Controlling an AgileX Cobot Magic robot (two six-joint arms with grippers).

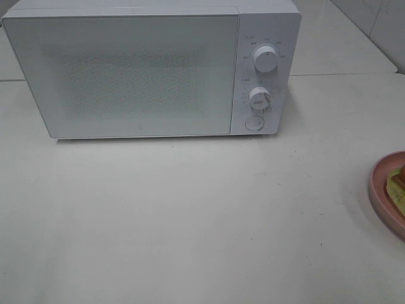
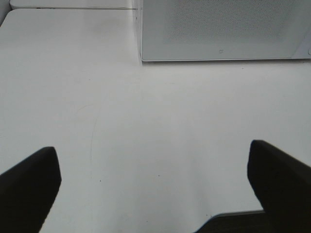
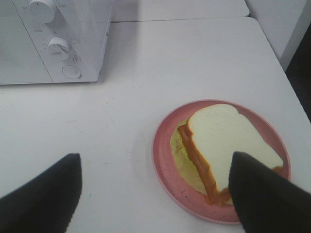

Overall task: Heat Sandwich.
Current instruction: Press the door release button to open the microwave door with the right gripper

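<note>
The sandwich (image 3: 223, 143), white bread with a tan crust and yellow-green filling, lies on a round pink plate (image 3: 163, 155). In the high view only a sliver of the sandwich (image 1: 398, 185) and the plate (image 1: 380, 190) shows at the right edge. The white microwave (image 1: 152, 69) stands at the back with its door shut. My right gripper (image 3: 155, 194) hovers open above the table, one finger over the sandwich's near corner. My left gripper (image 2: 153, 189) is open over bare table in front of the microwave (image 2: 223, 29). Neither arm appears in the high view.
The microwave carries two knobs (image 1: 266, 60) (image 1: 259, 98) and a round button (image 1: 254, 123) on its right panel. The white table (image 1: 190, 215) ends close beyond the plate, where a dark gap (image 3: 299, 73) drops off.
</note>
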